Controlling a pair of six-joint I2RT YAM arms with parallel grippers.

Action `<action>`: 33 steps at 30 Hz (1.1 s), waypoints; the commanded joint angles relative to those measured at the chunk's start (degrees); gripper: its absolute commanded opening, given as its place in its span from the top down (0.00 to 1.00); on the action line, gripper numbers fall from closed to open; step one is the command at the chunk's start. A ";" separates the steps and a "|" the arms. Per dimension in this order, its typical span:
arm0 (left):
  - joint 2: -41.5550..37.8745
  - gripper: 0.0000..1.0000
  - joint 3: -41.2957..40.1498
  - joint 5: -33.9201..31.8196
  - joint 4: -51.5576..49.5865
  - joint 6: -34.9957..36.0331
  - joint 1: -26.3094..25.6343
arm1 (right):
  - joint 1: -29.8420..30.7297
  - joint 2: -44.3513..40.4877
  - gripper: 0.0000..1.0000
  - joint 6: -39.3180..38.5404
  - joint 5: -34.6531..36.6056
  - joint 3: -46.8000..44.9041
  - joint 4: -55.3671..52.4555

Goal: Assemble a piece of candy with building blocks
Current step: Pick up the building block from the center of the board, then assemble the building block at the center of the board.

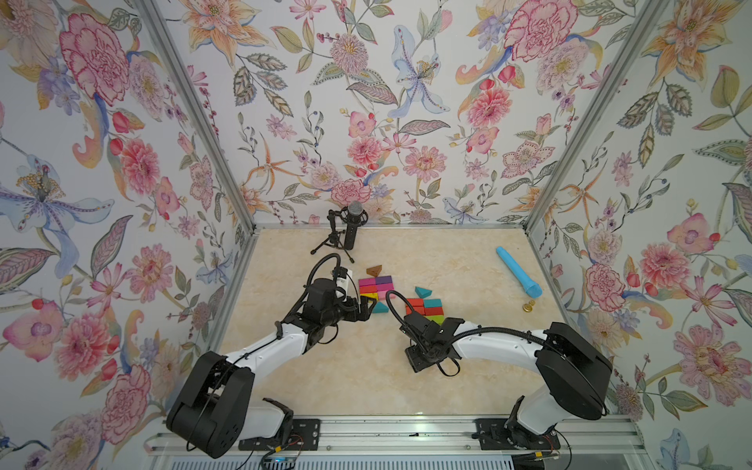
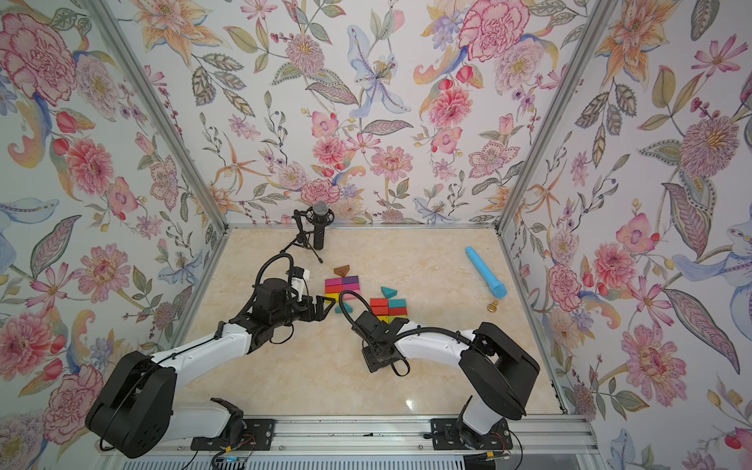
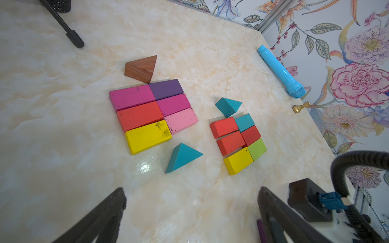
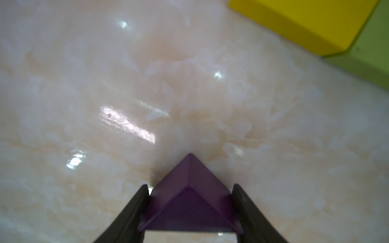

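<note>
Two groups of building blocks lie flat mid-table. The left group (image 3: 147, 113) has magenta, purple, red, pink and yellow bricks, with a brown triangle (image 3: 142, 69) at its far side and a teal triangle (image 3: 182, 156) at its near side. The right group (image 3: 237, 143) has red, teal, yellow and green bricks and another teal triangle (image 3: 227, 106). My left gripper (image 3: 192, 210) hangs open over bare table near the left group (image 1: 376, 287). My right gripper (image 4: 190, 199) is shut on a purple triangle (image 4: 189, 181) that rests on the table close to the yellow brick (image 4: 305, 23). That triangle is hidden under the right gripper (image 1: 445, 323) in both top views.
A black microphone on a tripod (image 1: 350, 228) stands at the back left. A long light-blue stick (image 1: 517, 272) lies at the back right, with a small brass piece (image 1: 528, 306) near it. Flowered walls close three sides.
</note>
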 commanded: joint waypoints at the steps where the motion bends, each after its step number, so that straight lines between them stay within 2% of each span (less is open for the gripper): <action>1: 0.58 0.01 -0.82 0.76 2.25 0.20 1.09 | -3.17 -5.27 0.50 2.97 3.38 -2.13 1.03; 6: 0.85 0.01 -0.87 2.34 3.94 -0.06 1.26 | -7.51 -7.27 0.49 3.53 3.73 -1.67 1.47; 14: -0.13 0.01 -0.28 2.31 4.12 1.29 1.35 | -9.89 -3.68 0.49 5.46 3.73 0.45 2.33; 33: -4.75 0.01 -4.38 -0.14 5.37 1.52 1.34 | -9.84 4.10 0.46 8.74 3.99 4.75 1.89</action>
